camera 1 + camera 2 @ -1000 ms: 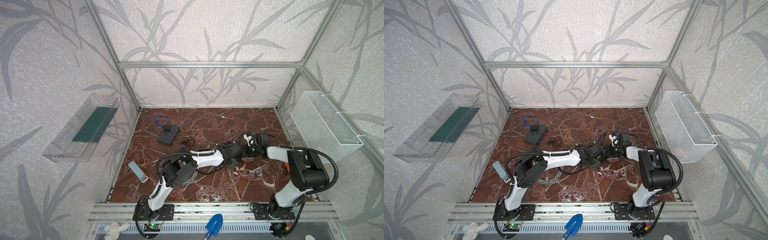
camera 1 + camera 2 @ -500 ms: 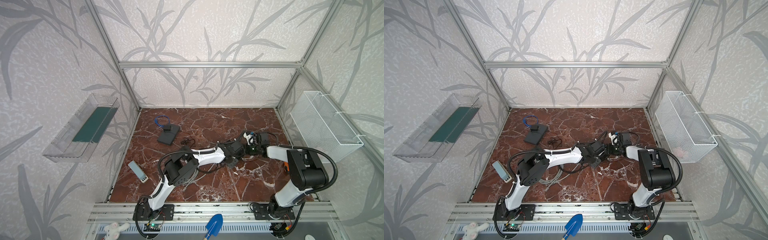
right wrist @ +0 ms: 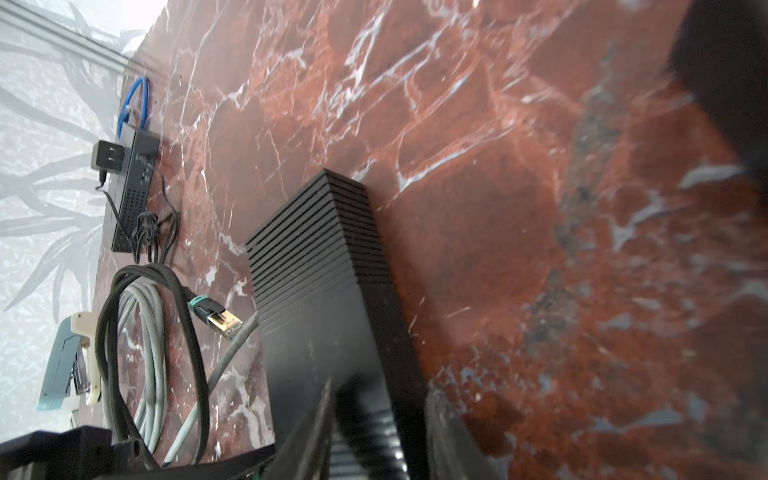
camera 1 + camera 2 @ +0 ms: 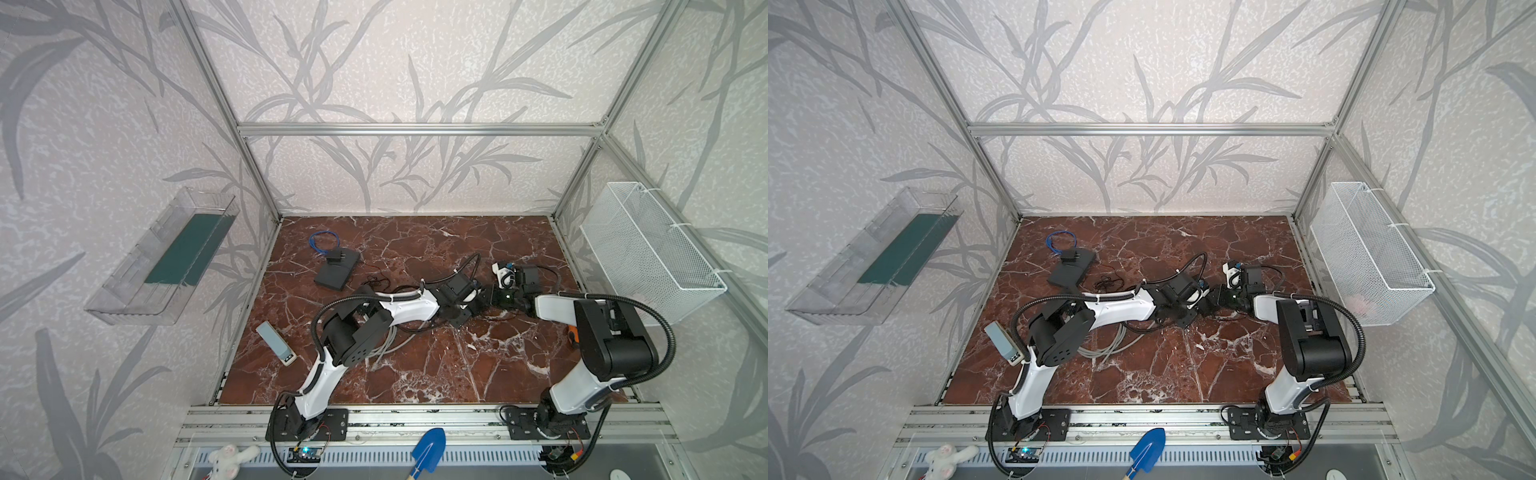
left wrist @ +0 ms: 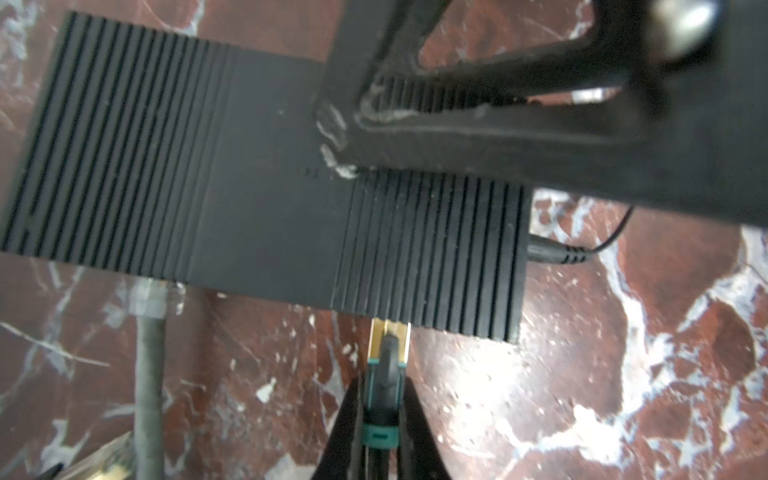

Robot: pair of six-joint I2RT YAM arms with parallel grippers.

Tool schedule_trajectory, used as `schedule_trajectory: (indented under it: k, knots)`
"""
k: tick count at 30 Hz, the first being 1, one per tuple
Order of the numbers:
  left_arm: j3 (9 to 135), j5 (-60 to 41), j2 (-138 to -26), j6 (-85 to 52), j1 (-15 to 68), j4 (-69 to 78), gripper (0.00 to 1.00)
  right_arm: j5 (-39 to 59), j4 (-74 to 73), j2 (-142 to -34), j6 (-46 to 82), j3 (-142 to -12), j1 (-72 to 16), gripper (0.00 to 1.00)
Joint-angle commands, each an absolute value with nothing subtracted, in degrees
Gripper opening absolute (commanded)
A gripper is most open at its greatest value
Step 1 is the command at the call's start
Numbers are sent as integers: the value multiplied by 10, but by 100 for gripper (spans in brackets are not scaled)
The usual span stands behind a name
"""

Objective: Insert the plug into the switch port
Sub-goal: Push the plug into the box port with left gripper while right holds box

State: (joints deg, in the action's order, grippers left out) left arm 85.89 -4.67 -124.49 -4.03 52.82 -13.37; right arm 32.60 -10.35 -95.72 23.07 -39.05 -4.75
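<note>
Now, plug (image 5: 388,338): over the last second your left arm has crept toward the far side of the marble table (image 4: 415,374). The Ethernet plug's gold nose now meets the socket face of the switch (image 5: 249,166). Most of the gold shell is outside, so I judge it not seated.
switch: black ribbed box lying flat, right of the table's centre, between your two grippers. It looks unmoved, and its sockets are hidden from above.
left gripper (image 5: 382,392): fingers clenched on the plug's black-and-teal boot.
right gripper (image 3: 380,399): fingers straddle one end of the switch and pin it, as a second ago.
meaning: you are mid-insertion. A straight push along the plug's axis seems to be what is left.
grey cable (image 5: 149,353): its clear plug already sits in a socket further along the same face.
spare plug (image 3: 222,322): a loose gold end lies just beside the switch.
writing: nothing you can read. A faint mark on the switch's top is too small, and no brand shows on the flat dark grey box (image 4: 336,272) at far left.
</note>
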Motion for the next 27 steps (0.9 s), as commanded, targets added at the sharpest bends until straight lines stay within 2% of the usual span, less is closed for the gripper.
schedule_trajectory:
  k: [1, 16, 27]
  knots:
    - [892, -55, -1330, -45, 519, 87, 5, 595, 16, -960, 289, -353, -107, 37]
    - [954, -99, -1361, -26, 512, 84, 3, 620, -29, -1010, 317, -350, -118, 35]
    - [986, -196, -1382, -8, 516, 64, 2, 613, 4, -1032, 295, -374, -130, 33]
